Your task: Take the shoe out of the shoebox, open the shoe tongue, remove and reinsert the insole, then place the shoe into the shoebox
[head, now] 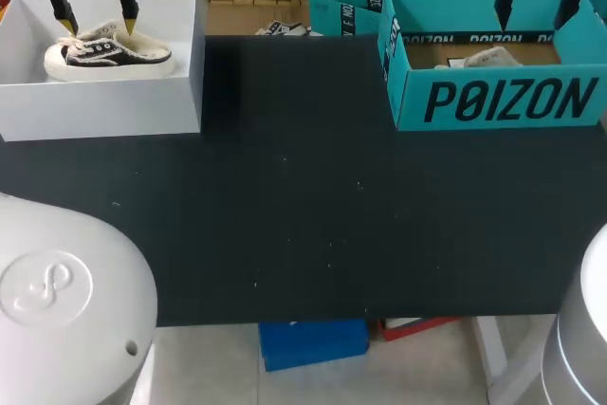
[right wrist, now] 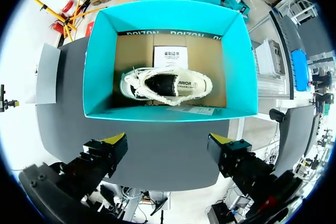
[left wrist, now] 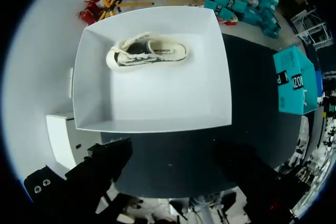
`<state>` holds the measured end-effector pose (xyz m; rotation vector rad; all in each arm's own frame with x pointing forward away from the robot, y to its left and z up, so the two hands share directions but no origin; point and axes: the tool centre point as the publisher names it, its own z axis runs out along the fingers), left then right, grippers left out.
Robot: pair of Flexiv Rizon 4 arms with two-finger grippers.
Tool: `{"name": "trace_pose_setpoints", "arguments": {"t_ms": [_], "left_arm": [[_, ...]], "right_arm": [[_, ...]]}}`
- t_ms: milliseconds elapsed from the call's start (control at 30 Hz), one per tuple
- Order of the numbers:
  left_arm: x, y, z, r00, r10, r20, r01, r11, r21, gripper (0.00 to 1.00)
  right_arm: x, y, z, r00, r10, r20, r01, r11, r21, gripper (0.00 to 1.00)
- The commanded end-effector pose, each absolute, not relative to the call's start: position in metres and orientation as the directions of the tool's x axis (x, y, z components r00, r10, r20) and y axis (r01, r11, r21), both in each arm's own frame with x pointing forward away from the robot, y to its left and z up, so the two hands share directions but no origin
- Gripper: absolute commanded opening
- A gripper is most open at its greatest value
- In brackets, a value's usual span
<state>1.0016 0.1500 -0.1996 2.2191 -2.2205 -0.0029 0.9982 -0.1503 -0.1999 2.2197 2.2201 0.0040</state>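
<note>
At the table's (head: 303,215) ten o'clock in the head view, we see an open white box (head: 104,106) holding a low shoe (head: 109,52), black upper, cream laces, thick pale sole. Our left gripper (head: 97,24) hangs over it, yellow tips spread wide to either side of the shoe, gripping nothing. At two o'clock stands a teal shoebox (head: 493,101) with a second shoe (head: 479,59), cream and only partly seen over the wall. Our right gripper (head: 538,2) hovers above that box, fingers apart and empty.

In the left wrist view, the white box lies at the gripper's twelve o'clock, and the black-and-cream shoe rests on its sole near the far wall. The two dark fingers stand wide open, clear of the box and touching nothing.

In the right wrist view, the teal shoebox sits at twelve o'clock from the gripper. The cream shoe lies across its brown floor, its frayed collar and dark insole facing us, with a printed sheet (right wrist: 170,56) just beyond it. The yellow tips are spread wide on the near side of the box, holding nothing.
</note>
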Motion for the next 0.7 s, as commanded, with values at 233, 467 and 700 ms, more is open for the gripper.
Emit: {"name": "trace_pose_setpoints", "arguments": {"t_ms": [233,467,700], "left_arm": [[1.004,0.15,-0.2,-0.118,-0.993,-0.007,-0.993,0.118,0.001,1.0],[1.024,0.158,-0.204,-0.411,-0.91,-0.057,-0.911,0.412,-0.012,1.0],[1.049,0.175,-0.216,-0.65,-0.758,-0.058,-0.758,0.652,-0.031,1.0]], "right_arm": [[0.998,-0.15,-0.2,0.0,1.0,0.0,1.0,0.0,0.003,1.0],[0.998,-0.15,-0.2,0.0,1.0,0.0,1.0,0.0,0.003,1.0],[0.998,-0.15,-0.2,0.0,1.0,0.0,1.0,0.0,0.003,1.0]]}}
